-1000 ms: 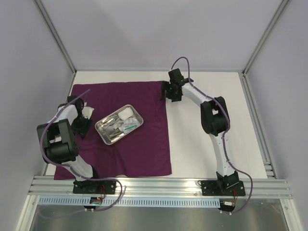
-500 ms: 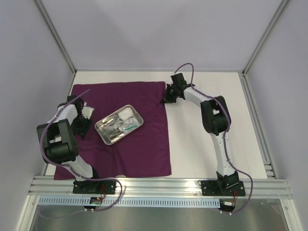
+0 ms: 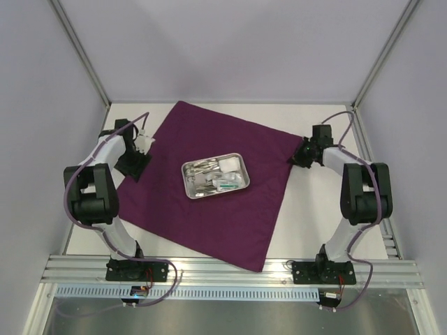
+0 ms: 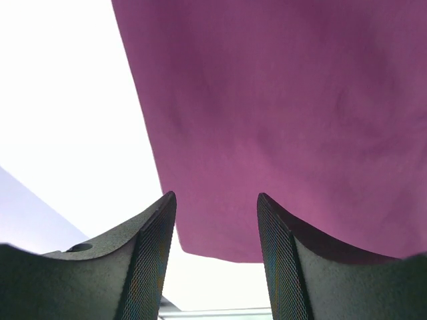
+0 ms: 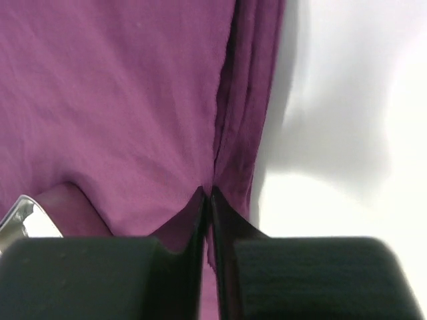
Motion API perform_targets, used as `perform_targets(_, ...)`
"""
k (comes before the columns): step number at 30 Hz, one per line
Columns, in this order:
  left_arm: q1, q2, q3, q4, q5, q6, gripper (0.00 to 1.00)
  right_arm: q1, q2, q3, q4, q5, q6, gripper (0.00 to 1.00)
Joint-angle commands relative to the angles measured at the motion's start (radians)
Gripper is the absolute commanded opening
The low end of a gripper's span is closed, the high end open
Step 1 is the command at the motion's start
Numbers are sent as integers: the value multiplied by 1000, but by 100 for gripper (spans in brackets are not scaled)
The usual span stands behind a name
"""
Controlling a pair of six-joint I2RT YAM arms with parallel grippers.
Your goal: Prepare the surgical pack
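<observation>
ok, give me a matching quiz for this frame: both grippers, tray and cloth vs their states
1. left gripper
2. right gripper
3. steel tray
4. purple cloth

A. lying askew on the table
B. jaws apart
C. sitting on the cloth
D. pinching the cloth's edge

Pairs: 1-B, 2-D, 3-C, 4-A

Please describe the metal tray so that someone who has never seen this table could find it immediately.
On the white table lies a large purple cloth, turned like a diamond. The steel tray sits near the middle of that cloth. It is the only shiny, rectangular thing there, and it holds thin metal instruments and white gauze.
</observation>
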Motion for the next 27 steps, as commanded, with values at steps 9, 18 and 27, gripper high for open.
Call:
perform_targets(9,14,64,24,-8,-18,-72,71,-101,-238,-64,-165,216,-193,64)
perform_targets(18,51,71,-45,27,-76,-78,72,106,-279,-7,-211,154,-309,62)
perform_targets(27,51,65,-76,44,-65,-89,70,336,-13,228,-285,104,-367,44)
